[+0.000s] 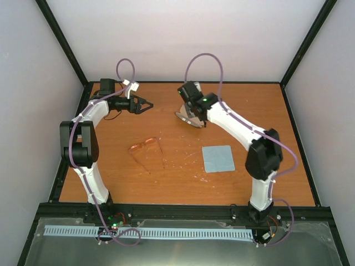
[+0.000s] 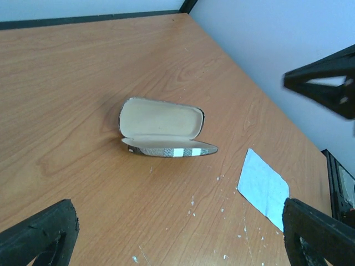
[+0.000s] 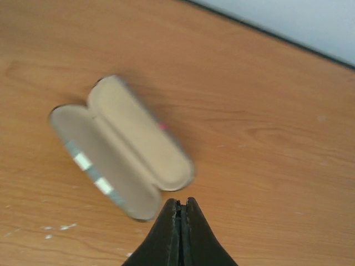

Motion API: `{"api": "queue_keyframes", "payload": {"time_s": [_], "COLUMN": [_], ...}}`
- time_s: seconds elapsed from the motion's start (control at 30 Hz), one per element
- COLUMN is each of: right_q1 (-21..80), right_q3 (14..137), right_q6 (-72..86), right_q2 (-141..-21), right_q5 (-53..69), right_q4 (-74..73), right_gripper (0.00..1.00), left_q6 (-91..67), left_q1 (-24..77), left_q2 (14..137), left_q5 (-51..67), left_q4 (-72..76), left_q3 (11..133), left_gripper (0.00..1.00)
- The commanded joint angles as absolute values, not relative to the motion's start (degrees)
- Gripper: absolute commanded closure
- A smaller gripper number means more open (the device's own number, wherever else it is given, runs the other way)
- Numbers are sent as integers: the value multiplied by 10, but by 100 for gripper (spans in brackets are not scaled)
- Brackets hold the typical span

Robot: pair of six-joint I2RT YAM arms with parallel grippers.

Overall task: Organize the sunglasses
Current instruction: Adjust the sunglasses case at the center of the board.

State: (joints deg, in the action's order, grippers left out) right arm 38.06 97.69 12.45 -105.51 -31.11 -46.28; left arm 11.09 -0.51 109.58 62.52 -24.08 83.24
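Note:
The sunglasses (image 1: 145,147), with orange-pink lenses and thin dark arms unfolded, lie on the table left of centre; neither wrist view shows them. The tan case (image 1: 186,117) lies open at the back middle, its pale lining up (image 2: 161,124) (image 3: 119,147). My left gripper (image 1: 146,105) hovers open at the back left, facing the case, nothing between its fingers (image 2: 39,238). My right gripper (image 3: 181,206) is shut and empty, its tips well above the table; from above it (image 1: 195,119) hangs over the case.
A light blue square cloth (image 1: 217,159) (image 2: 263,188) lies flat right of centre, near the right arm. Black frame rails (image 1: 183,209) border the wooden table (image 1: 166,183), with grey walls behind and beside. Small white flecks dot the wood near the cloth.

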Motion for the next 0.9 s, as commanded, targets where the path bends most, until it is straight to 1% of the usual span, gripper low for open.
{"api": "queue_keyframes", "payload": {"time_s": [0.0, 0.2, 0.37, 0.5, 0.57, 0.63, 0.73, 0.77, 0.87], "right_q1": [392, 369, 356, 345, 327, 300, 262, 253, 233], "right_q3": [1042, 1107, 1116, 1102, 1040, 966, 874, 856, 833], "right_q6": [143, 182, 173, 209, 248, 290, 345, 352, 361], "right_q2": [-1163, -1244, -1248, -1222, -1188, -1145, -1095, -1086, -1079], "right_q5": [-208, -185, -138, -155, -147, -121, -85, -83, -66], "right_q4": [-522, -557, -528, -538, -527, -502, -471, -470, -462], "right_gripper": [97, 97, 97, 97, 97, 97, 97, 97, 97], "left_q6": [120, 119, 115, 101, 107, 120, 125, 122, 104], "left_q1": [-3, -3, -3, -1, 5, 18, 37, 41, 53], "left_q2": [1078, 1064, 1052, 1061, 1086, 1130, 1191, 1206, 1243], "left_q5": [633, 619, 614, 593, 567, 534, 505, 500, 476], "left_q4": [-248, -243, -231, -209, -215, -249, -290, -293, -295], "left_q3": [828, 821, 796, 780, 797, 844, 923, 940, 989], "left_gripper": [1, 0, 1, 3, 9, 24, 40, 43, 45]}}
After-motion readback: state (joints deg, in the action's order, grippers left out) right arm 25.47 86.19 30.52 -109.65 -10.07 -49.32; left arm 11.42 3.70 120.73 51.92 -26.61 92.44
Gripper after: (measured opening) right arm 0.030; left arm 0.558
